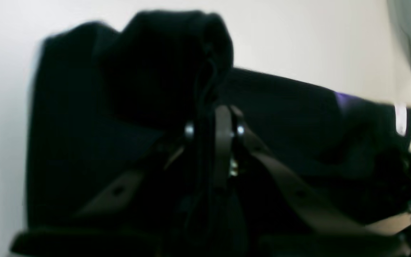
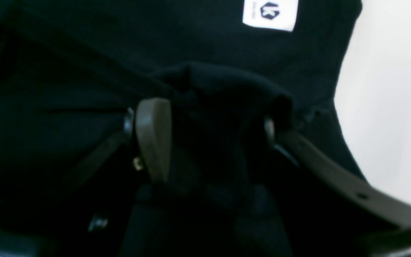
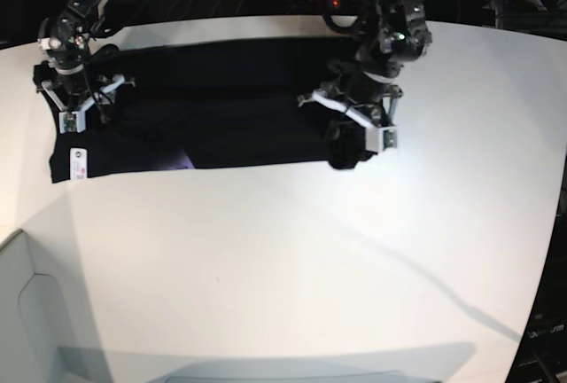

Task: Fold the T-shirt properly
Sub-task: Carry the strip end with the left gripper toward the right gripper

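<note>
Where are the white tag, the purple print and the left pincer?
white tag [image 2: 269,14], right wrist view, its middle.
purple print [image 1: 344,99], left wrist view, visible patch.
left pincer [image 1: 214,130], left wrist view, between fingertips.

We are seeing the T-shirt as soft, matt black cloth with a faintly ribbed weave, and its small tag as smooth white fabric or paper carrying a dark printed mark. Around the cloth the table is showing a smooth, matt white surface, while the left gripper is looking like dull dark plastic with small shiny metal screws beside the shirt fold.
</note>
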